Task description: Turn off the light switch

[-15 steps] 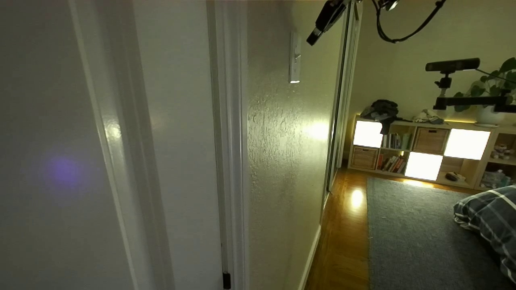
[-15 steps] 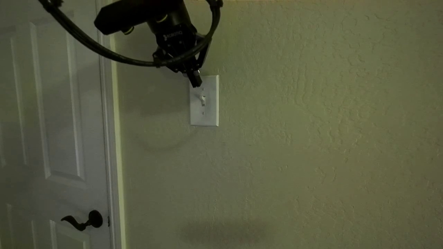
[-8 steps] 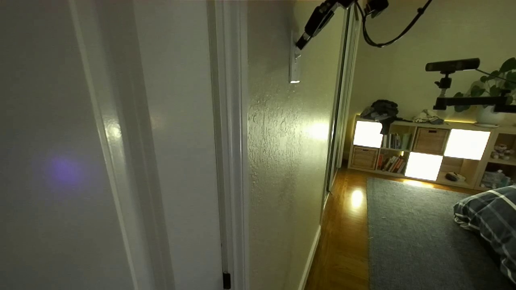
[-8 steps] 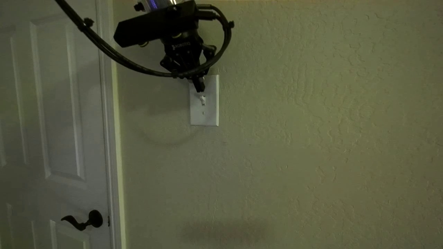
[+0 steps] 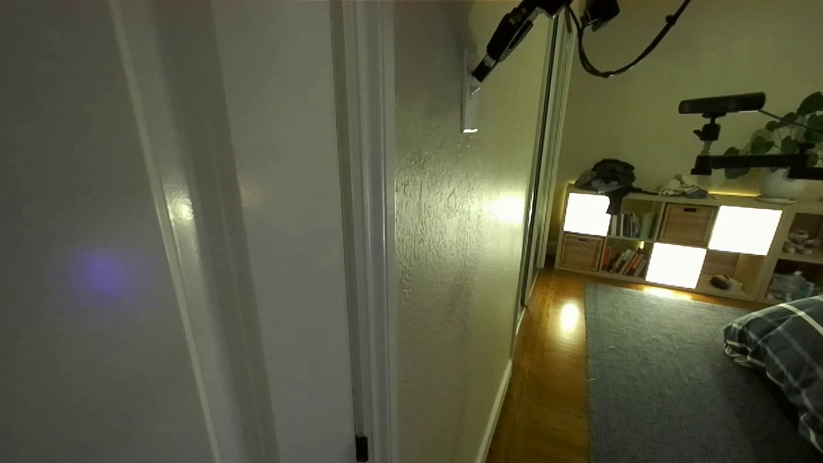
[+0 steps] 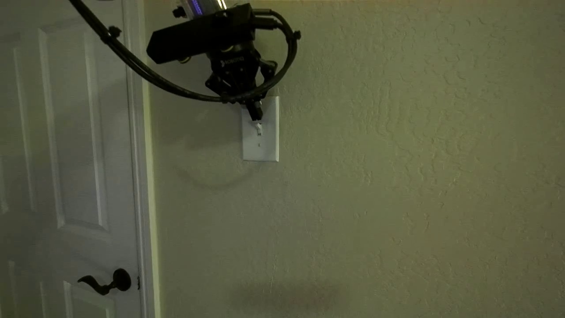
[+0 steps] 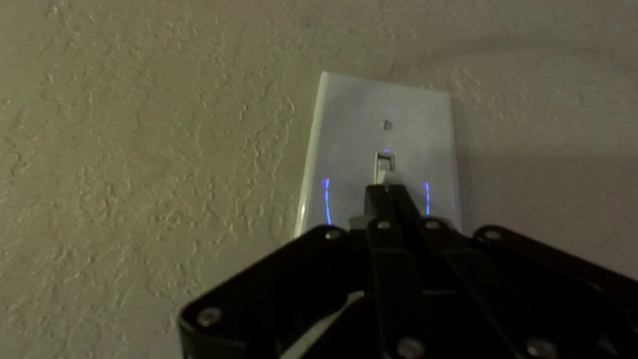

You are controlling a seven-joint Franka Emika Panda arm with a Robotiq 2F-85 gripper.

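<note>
clenched gripper (image 7: 388, 189) at the toggle (image 7: 388, 176) of the light switch (image 7: 385, 139)

the light switch, white and rectangular, is fixed upright on the textured wall (image 6: 419, 176). in an exterior view it sits to the right of a white panelled door (image 6: 75, 154) and its frame (image 6: 145, 198), higher than the dark lever handle (image 6: 106, 282). seen there, the toggle stands at the upper end of its slot (image 7: 384, 158).

the black gripper points down at a slant over the upper part of the switch in both exterior views. in the wrist view its two fingers (image 7: 378, 199) are clenched, lying side by side against each other. their tips are right at the toggle and hide part of it; whether they press on it i cannot tell. two thin violet-blue streaks (image 7: 327, 202) glow on the switch, one to each side of the fingers. a black cable (image 6: 150, 75) loops across the gripper and up to a dark box-shaped part (image 6: 201, 35) above it.

deeper in the room, in an exterior view, a low shelf unit (image 5: 752, 265) shows three brightly lit squares (image 5: 675, 265) among books (image 5: 625, 262) and woven baskets (image 5: 687, 224). dark clothing (image 5: 611, 177) lies on top. a camera (image 5: 721, 104) on a black arm stands near a leafy plant (image 5: 809, 106). a grey rug (image 5: 656, 379) covers part of the wooden floor (image 5: 546, 386), with plaid bedding (image 5: 784, 354) at the right edge.
</note>
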